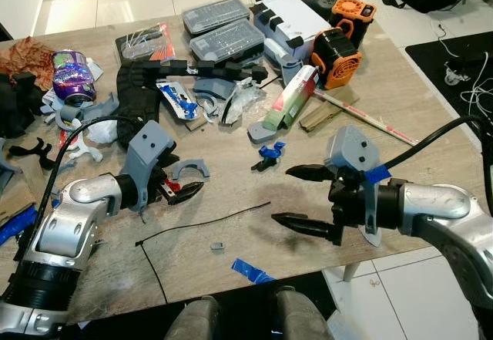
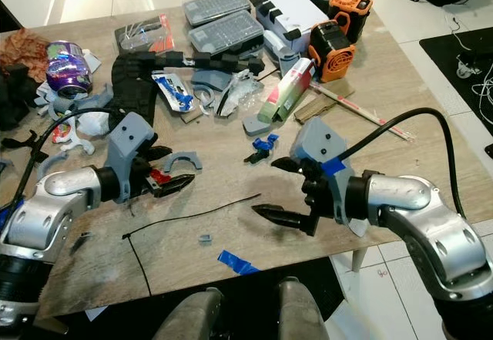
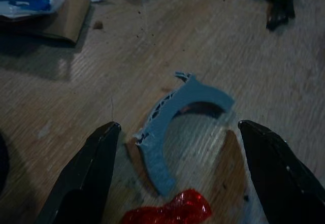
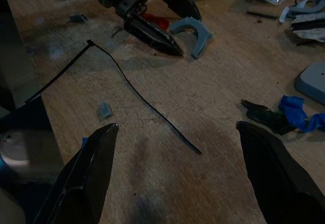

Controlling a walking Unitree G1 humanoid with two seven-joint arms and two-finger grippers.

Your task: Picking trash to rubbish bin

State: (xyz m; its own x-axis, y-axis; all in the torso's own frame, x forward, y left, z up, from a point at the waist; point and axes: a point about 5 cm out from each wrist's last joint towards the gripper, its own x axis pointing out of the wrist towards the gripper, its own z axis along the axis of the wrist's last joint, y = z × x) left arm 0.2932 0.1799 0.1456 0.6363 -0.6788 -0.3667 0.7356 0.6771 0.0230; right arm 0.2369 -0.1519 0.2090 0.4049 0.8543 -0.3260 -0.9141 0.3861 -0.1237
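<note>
Shadow dims red scrap (image 3: 167,214) between left tool (image 3: 177,178) fingers.

Grey curved plastic scrap (image 3: 175,127) flat on the table beside red wrapper (image 3: 167,211).

Bare table (image 1: 308,143) between clutter and black cable tie (image 1: 204,223).

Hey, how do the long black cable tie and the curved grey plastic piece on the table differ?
The long black cable tie is thin and stretched out in a line; the curved grey plastic piece is short, broad and arc-shaped. The tie lies between the two grippers; the grey piece sits just ahead of the left gripper, whose jaws are open around a red scrap. Both rest flat on the wooden table.
</note>
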